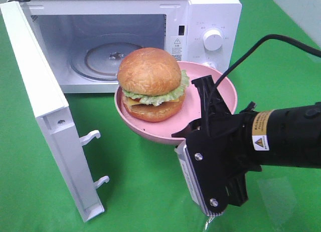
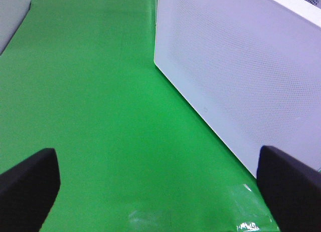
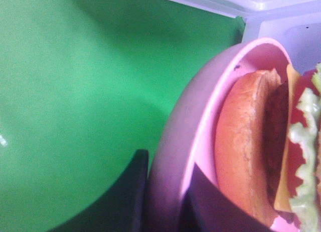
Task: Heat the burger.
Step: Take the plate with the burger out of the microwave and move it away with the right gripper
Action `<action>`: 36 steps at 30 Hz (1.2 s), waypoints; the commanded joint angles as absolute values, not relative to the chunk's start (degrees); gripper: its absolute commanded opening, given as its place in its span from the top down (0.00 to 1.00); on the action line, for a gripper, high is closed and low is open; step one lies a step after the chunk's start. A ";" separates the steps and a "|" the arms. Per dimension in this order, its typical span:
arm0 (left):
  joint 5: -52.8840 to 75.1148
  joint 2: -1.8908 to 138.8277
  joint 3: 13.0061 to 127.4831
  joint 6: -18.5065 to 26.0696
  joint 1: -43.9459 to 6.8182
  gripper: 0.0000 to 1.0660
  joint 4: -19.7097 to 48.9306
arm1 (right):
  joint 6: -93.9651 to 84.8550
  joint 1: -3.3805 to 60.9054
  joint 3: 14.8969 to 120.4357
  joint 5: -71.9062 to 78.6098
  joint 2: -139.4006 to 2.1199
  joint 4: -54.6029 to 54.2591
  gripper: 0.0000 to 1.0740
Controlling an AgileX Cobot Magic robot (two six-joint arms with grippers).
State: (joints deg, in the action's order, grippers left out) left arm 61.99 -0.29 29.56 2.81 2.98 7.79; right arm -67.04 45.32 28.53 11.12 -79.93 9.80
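Observation:
The burger (image 1: 150, 84), with golden-brown buns, lettuce and cheese, sits on a shallow pink plate (image 1: 223, 94) held in the air just in front of the open microwave (image 1: 210, 21). My right gripper (image 1: 204, 99) is shut on the plate's right rim, one finger inside the plate and one under it. The right wrist view shows the same grip: the right gripper (image 3: 168, 202) pinches the plate rim (image 3: 200, 101), with the burger (image 3: 246, 142) close beside it. My left gripper (image 2: 160, 192) is open over green cloth, nothing between its fingers (image 2: 27, 187); it is out of the high view.
The microwave door (image 1: 45, 117) stands swung open to the left, and the glass turntable (image 1: 100, 59) inside is bare. A white microwave panel (image 2: 241, 66) lies close to the left gripper. Green cloth (image 1: 140, 192) covers the table.

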 commanded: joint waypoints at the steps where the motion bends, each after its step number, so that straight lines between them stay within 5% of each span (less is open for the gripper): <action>1: 61.31 -1.15 29.51 2.75 2.98 0.06 7.91 | -67.15 45.55 27.56 13.12 -76.32 9.97 1.00; 21: 61.31 -1.15 29.51 2.75 2.98 0.06 7.91 | -56.84 45.55 22.00 -4.30 -59.19 14.15 1.00; 36: 61.31 -1.15 29.51 2.75 2.98 0.06 7.91 | -12.61 45.38 22.00 -14.50 -58.90 49.73 1.00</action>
